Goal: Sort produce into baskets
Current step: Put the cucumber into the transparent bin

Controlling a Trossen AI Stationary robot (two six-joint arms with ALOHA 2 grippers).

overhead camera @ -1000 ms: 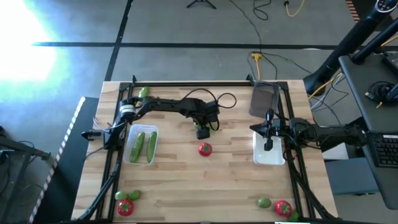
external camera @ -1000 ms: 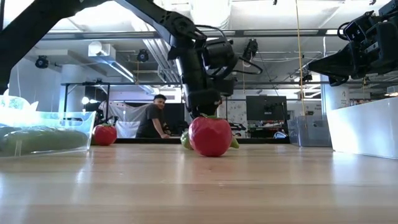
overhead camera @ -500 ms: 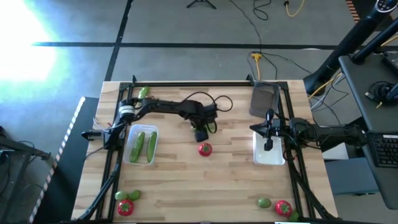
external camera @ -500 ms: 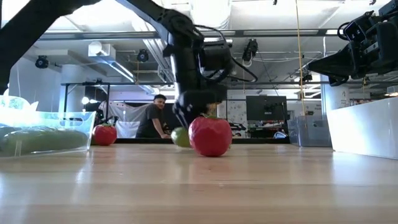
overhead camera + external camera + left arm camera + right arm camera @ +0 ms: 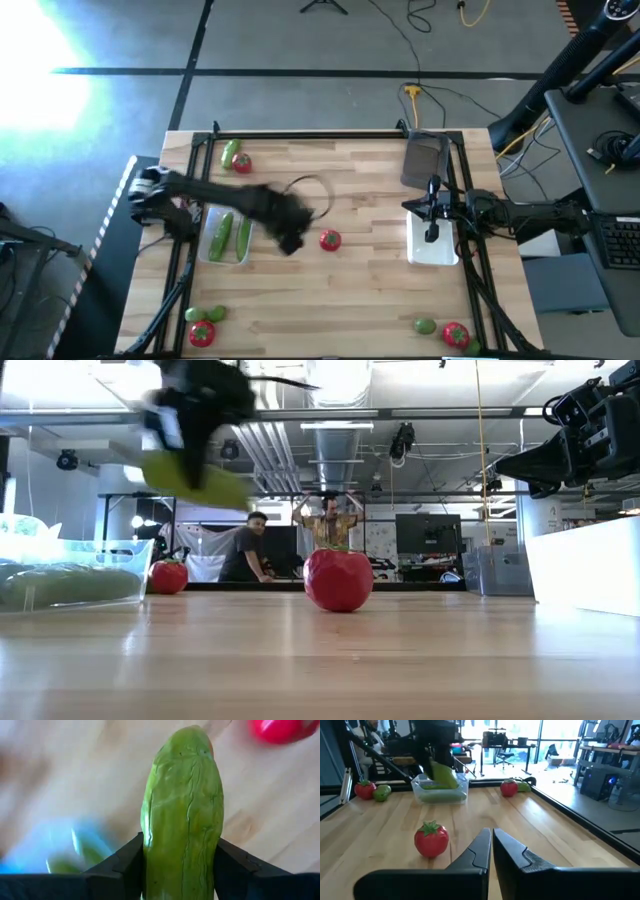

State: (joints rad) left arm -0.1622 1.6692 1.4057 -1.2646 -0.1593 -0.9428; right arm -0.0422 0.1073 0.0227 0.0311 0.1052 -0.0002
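My left gripper (image 5: 288,240) is shut on a green cucumber (image 5: 182,810). It is raised above the table between the clear left tray (image 5: 245,212) and a red tomato (image 5: 329,240). The low view shows the cucumber (image 5: 195,480) high in the air. The left tray holds two cucumbers (image 5: 222,234). My right gripper (image 5: 431,236) is shut and empty over the white right tray (image 5: 445,255). A darker grey tray (image 5: 424,160) lies behind it. My left gripper pinches the cucumber's two sides (image 5: 146,855) between its two fingers (image 5: 125,865), which lie across it. The cucumber's free end (image 5: 192,735) sticks out ahead of the fingers. In the low view the cucumber hangs tilted below the gripper, lifted clear of the table.
A cucumber (image 5: 231,152) and a tomato (image 5: 242,163) lie at the far left. A lime (image 5: 214,313) and a tomato (image 5: 201,333) lie at the near left. A lime (image 5: 425,326) and a tomato (image 5: 455,334) lie at the near right. People stand in the room beyond the table.
My left gripper has risen from the table's middle, just beyond the tomato. It has swung fast toward the table's left and a little nearer, toward the left tray. The cucumber has gone from table height to lifted clear. The tomato has stayed put.
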